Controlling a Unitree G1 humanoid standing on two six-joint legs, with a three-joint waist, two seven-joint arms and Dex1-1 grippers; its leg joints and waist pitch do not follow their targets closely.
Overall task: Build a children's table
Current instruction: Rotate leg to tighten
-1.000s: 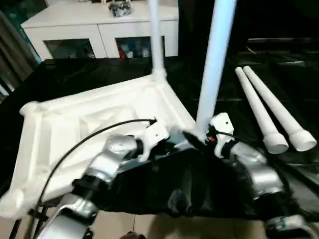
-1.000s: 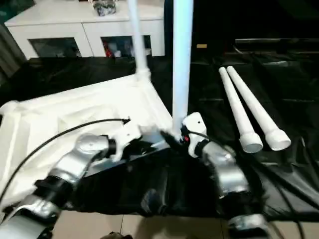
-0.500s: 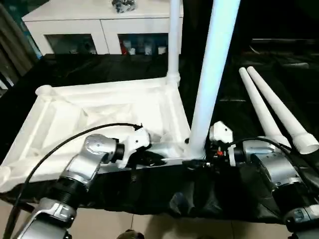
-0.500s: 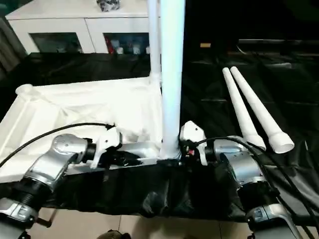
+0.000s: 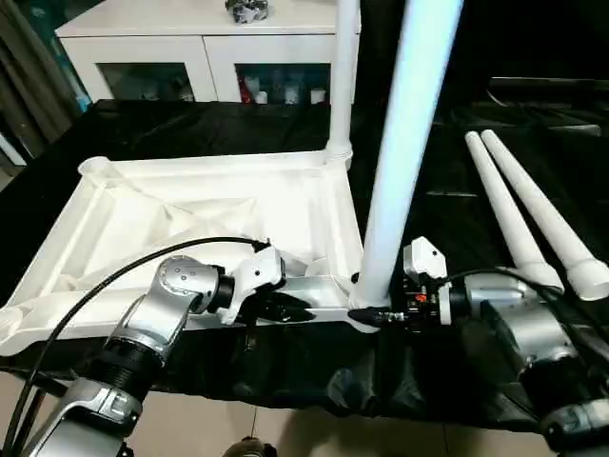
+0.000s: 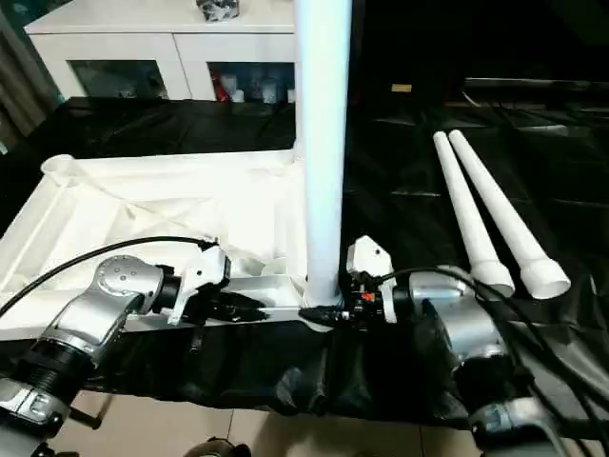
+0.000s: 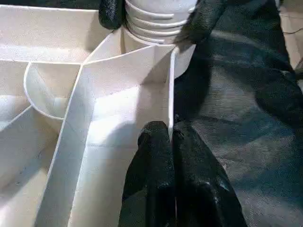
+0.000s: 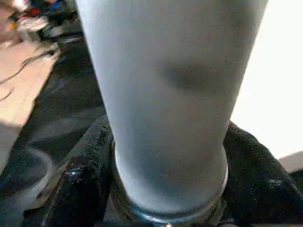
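The white tabletop (image 5: pixel 190 205) lies underside up on the black cloth. Two legs stand in its right corner sockets: a far leg (image 5: pixel 341 86) and a near leg (image 5: pixel 404 143). My left gripper (image 5: pixel 297 307) is shut on the thin near rim of the tabletop (image 7: pixel 118 109), a little left of the near leg's socket. My right gripper (image 5: pixel 366 314) is shut on the near leg's ribbed base (image 7: pixel 158 21), one black finger (image 8: pixel 90 165) on each side of the leg (image 8: pixel 170 94). Two loose legs (image 5: pixel 509 214) (image 5: pixel 552 219) lie side by side on the cloth to the right.
A white cabinet (image 5: pixel 190 38) with glass doors stands behind the black-covered work surface (image 5: pixel 190 124). A black cable (image 5: pixel 114 281) loops over my left forearm. The cloth hangs over the near edge, with tiled floor (image 5: pixel 285 428) below.
The head camera has shifted and levelled, so the whole picture moved. My right gripper's fingers have drawn in around the near leg's base. The left grip on the rim is unchanged.
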